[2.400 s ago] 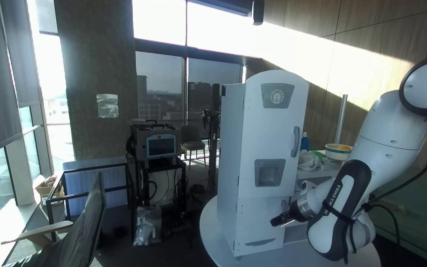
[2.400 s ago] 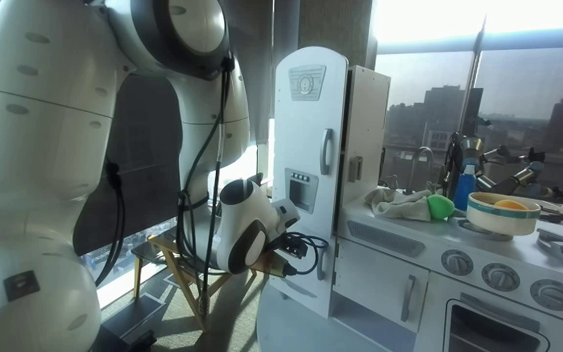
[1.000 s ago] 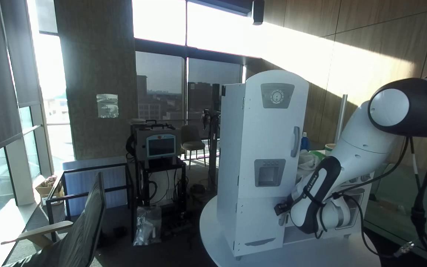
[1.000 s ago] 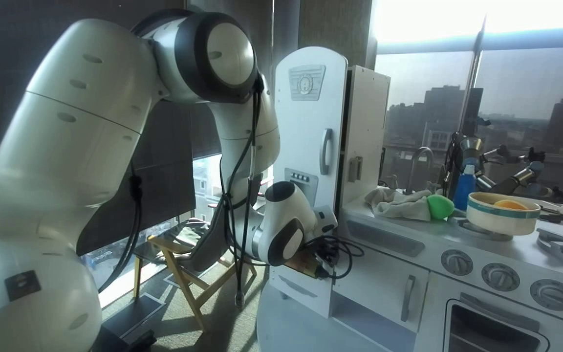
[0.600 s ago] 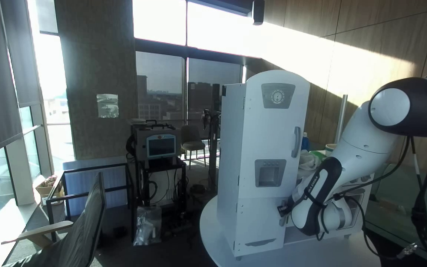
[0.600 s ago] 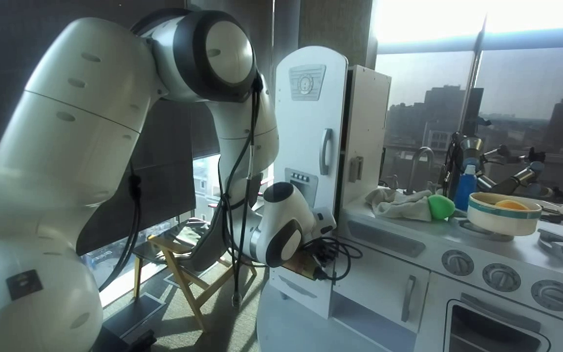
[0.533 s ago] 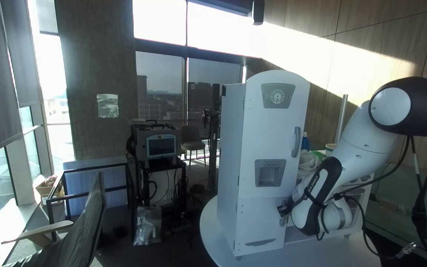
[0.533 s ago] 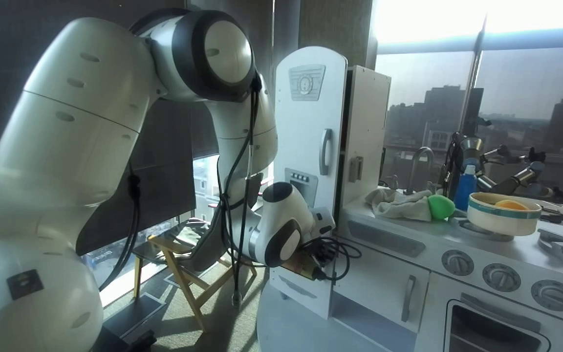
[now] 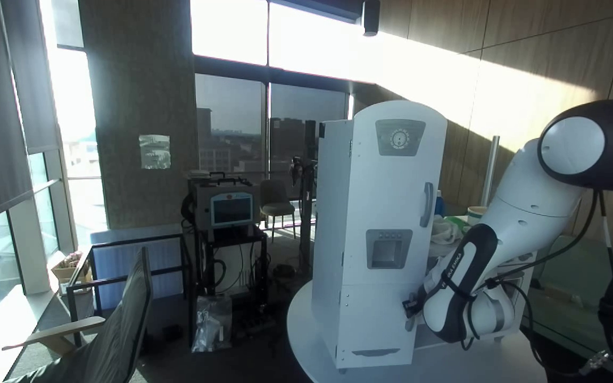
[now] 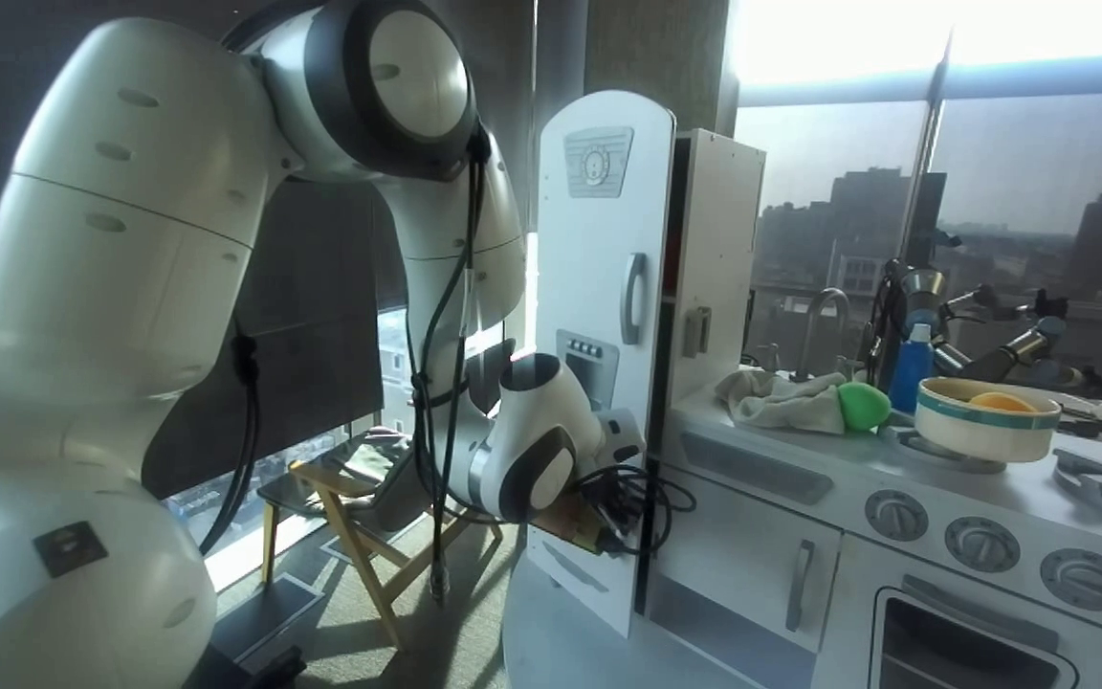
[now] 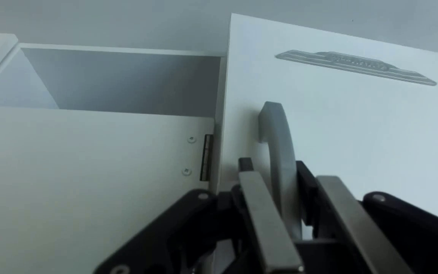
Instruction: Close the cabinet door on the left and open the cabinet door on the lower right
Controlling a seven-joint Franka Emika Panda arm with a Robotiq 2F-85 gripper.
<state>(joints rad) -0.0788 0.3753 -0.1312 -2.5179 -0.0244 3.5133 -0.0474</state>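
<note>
The tall white cabinet on the left has its upper door [image 10: 580, 249] and lower door [image 9: 373, 319] slightly ajar. In the wrist view, which stands upside down, my gripper [image 11: 274, 165] straddles the lower door's grey handle [image 11: 280, 140]. A pad [image 11: 306, 190] touches the handle's right side, while a narrow gap shows between the left finger and the handle, so the jaws are open around it. At the lower right, the counter's cabinet door [image 10: 733, 531] is closed; its hinge side [image 11: 127, 160] shows in the wrist view. Arm and cables mostly hide the gripper in both exterior views.
Under the counter's cabinet door is an open shelf [image 10: 723, 627]. On the counter stand a cloth [image 10: 776, 400], a green ball [image 10: 863, 407], a blue bottle [image 10: 911, 373] and a bowl [image 10: 981, 435]. An oven door [image 10: 953, 632] lies further right.
The gripper has come from in front of the lower door onto its handle. Over the last half second, the arm has drawn back and both left cabinet doors have swung slightly outward.
</note>
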